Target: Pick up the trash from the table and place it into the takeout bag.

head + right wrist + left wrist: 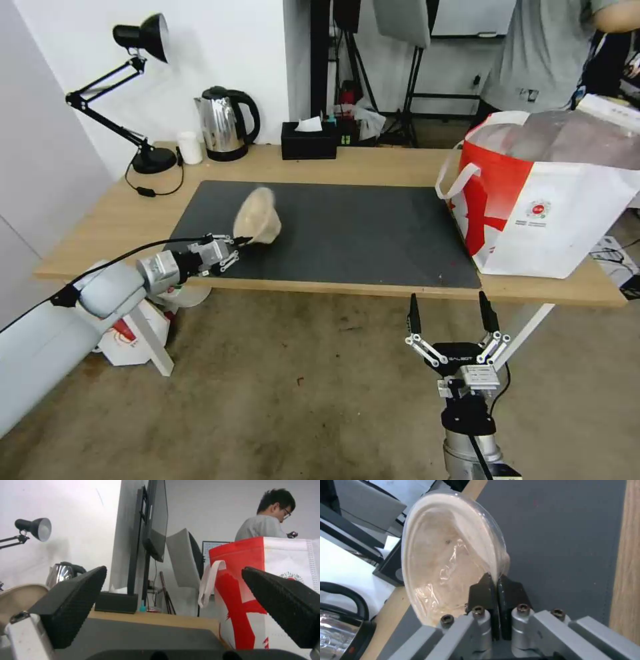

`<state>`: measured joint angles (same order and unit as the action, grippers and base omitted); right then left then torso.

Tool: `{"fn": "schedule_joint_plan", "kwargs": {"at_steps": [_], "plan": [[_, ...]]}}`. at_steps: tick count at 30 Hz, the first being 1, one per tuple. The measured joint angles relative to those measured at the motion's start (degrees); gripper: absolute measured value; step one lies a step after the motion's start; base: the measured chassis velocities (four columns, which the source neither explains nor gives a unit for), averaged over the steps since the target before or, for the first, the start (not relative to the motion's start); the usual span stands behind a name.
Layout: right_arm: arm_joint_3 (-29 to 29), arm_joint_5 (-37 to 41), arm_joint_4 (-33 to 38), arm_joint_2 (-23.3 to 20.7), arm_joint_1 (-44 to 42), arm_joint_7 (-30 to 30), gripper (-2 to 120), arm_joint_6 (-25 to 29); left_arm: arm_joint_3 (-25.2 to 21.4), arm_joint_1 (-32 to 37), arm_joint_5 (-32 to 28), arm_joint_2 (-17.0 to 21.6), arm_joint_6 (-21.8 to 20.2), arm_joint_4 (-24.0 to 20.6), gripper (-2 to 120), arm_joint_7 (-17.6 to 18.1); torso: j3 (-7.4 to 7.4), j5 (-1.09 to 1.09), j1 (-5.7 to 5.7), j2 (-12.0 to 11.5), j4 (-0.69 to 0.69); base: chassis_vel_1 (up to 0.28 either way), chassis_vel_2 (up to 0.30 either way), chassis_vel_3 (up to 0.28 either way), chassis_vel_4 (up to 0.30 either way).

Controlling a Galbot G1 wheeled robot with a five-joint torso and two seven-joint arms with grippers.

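My left gripper (241,241) is shut on the rim of the trash, a tan shallow disposable bowl (258,215), and holds it tilted on its side above the dark grey mat (347,230) at the left part of the table (107,220). In the left wrist view the black fingers (486,592) pinch the bowl's edge (446,555), which has clear film inside. The takeout bag (547,193), white with a red panel and strap handles, stands open at the table's right end. My right gripper (452,313) hangs open below the table's front edge, near the bag (266,585).
A steel kettle (225,123), a black tissue box (309,140), a black desk lamp (143,40) and a small white cup (190,148) stand along the table's back. A small red-white bag (130,337) sits on the floor under the left end. A person stands behind the takeout bag.
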<state>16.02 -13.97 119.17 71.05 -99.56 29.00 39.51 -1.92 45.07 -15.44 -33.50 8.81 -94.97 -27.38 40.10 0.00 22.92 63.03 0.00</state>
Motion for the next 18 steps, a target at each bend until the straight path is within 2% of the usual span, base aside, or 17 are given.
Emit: {"fn": "schedule_joint_plan", "kwargs": {"at_steps": [12, 18], "plan": [[0.0, 0.0, 0.0, 0.0, 0.0, 0.0, 100, 0.0, -1.88, 0.72, -1.72, 0.3, 0.21, -1.25, 0, -1.46, 0.0, 0.0, 0.0, 0.0, 0.0, 0.0, 0.0, 0.0, 0.0], [0.0, 0.0, 0.0, 0.0, 0.0, 0.0, 100, 0.0, -5.13, -0.99, -4.97, 2.02, 0.75, -2.01, 0, -4.19, 0.0, -0.01, 0.0, 0.0, 0.01, 0.0, 0.0, 0.0, 0.0]]}}
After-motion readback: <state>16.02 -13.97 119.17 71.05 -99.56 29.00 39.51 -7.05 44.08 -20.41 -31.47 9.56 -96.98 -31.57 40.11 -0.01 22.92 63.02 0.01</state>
